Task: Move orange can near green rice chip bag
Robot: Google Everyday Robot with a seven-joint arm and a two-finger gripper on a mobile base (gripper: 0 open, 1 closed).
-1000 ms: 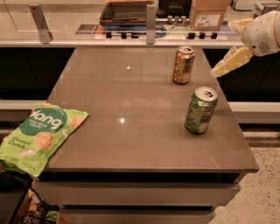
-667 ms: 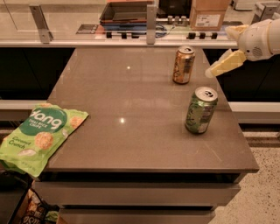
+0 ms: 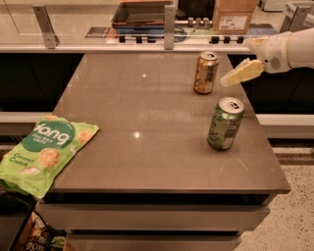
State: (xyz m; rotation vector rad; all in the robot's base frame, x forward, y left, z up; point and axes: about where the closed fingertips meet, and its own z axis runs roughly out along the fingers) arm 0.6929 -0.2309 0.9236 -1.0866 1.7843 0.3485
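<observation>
The orange can (image 3: 205, 72) stands upright at the far right of the brown table (image 3: 147, 122). The green rice chip bag (image 3: 43, 151) lies flat over the table's front left corner, hanging partly off the edge. My gripper (image 3: 234, 75) comes in from the right on a white arm. Its pale yellow fingertip is just right of the orange can, near its mid height, and apart from it.
A green can (image 3: 224, 123) stands upright at the right, in front of the orange can. Behind the table is a counter with a glass divider, a dark tray (image 3: 142, 12) and a cardboard box (image 3: 234, 15). Snack bags lie on the floor at bottom left.
My gripper has moved left and slightly down, closing in on the orange can from the right. The cans and the bag have not moved.
</observation>
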